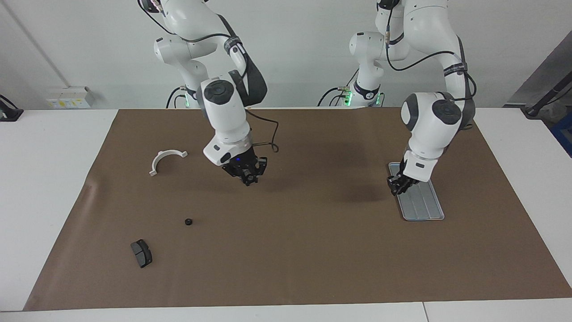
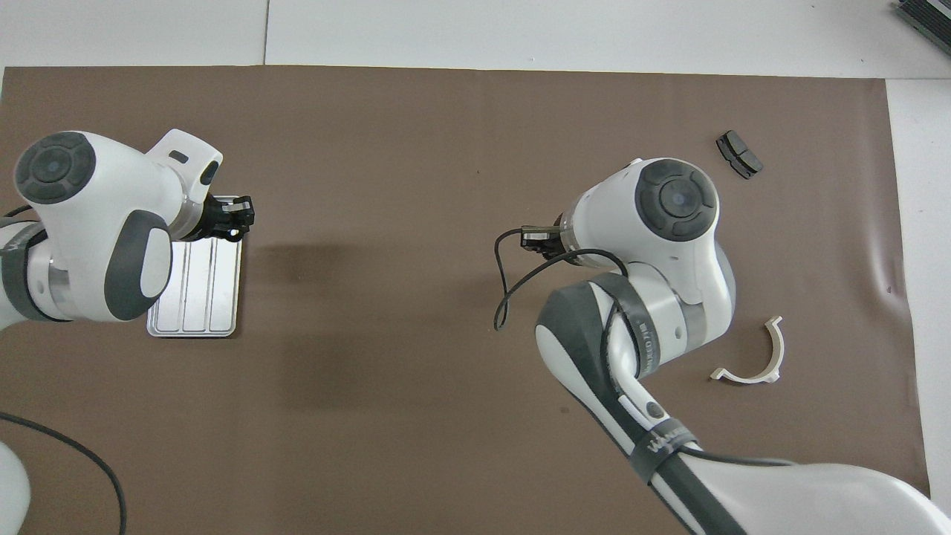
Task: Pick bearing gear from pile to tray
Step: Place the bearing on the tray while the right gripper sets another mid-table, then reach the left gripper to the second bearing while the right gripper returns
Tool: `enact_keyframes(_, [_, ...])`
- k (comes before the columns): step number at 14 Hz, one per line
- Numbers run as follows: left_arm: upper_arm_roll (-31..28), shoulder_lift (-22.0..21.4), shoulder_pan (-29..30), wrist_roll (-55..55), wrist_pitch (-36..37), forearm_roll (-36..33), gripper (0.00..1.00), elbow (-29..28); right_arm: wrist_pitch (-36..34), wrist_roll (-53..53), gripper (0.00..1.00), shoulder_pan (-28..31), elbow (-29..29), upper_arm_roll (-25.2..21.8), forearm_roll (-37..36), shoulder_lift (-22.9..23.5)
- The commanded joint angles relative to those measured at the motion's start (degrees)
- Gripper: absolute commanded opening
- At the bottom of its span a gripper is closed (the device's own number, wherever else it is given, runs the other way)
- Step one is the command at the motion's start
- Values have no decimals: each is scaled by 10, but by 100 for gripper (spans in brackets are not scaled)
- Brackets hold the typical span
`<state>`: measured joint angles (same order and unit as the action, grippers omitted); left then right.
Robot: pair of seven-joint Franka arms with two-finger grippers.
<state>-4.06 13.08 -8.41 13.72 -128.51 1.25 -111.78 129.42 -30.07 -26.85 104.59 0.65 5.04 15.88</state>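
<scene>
Currently left end effector (image 1: 399, 185) over tray (image 1: 424, 205) edge, right end effector (image 1: 248, 176) well apart from tray; left holding a small black part, grip state unclear for right

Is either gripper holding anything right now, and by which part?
The left gripper is holding a small black part; for the right it cannot be told. The left gripper hangs over the tray, the right gripper over the brown mat; no part shows clearly in the right one.
</scene>
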Motion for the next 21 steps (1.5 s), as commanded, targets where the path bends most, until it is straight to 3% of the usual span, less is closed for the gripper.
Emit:
enact_keyframes(1, [7, -25, 37, -76, 1, 4, 0, -46, 35, -86, 0, -49, -7, 0, -10, 25])
enact_keyframes(4, [5, -31, 45, -108, -22, 4, 0, -87, 82, -160, 0, -104, -11, -1, -11, 73])
enact_keyframes(5, [5, -31, 44, -107, -25, 5, 9, -91, 96, -176, 0, -118, -15, -1, -13, 90])
enact_keyframes(6, [5, -32, 44, -106, -23, 5, 31, -92, 107, -190, 0, -121, -25, -1, -18, 103])
enact_keyframes(7, [5, -33, 44, -106, -23, 5, 64, -92, 109, -197, 0, -122, -32, -1, -19, 110])
enact_keyframes(8, [5, -33, 44, -108, -23, 4, 86, -92, 109, -198, 0, -123, -34, 0, -20, 114])
enact_keyframes(9, [5, -32, 43, -108, -23, 4, 100, -90, 113, -200, 4, -124, -34, 0, -22, 120])
enact_keyframes(11, [5, -29, 38, -108, -22, 4, 100, -80, 130, -209, 27, -137, -30, 0, -22, 129])
enact_keyframes(12, [5, -26, 38, -106, -22, 4, 100, -72, 128, -210, 48, -137, -30, 0, -22, 129])
enact_keyframes(13, [6, -24, 34, -101, -19, 5, 100, -58, 128, -210, 99, -137, -30, -1, -23, 129])
enact_keyframes(17, [9, -15, 0, -48, -10, 36, 100, -25, 118, -209, 100, -130, -30, -7, -58, 119])
enact_keyframes(21, [6, -12, -116, 116, -30, 31, 100, -19, 45, -164, 100, -54, -28, -14, -78, 45])
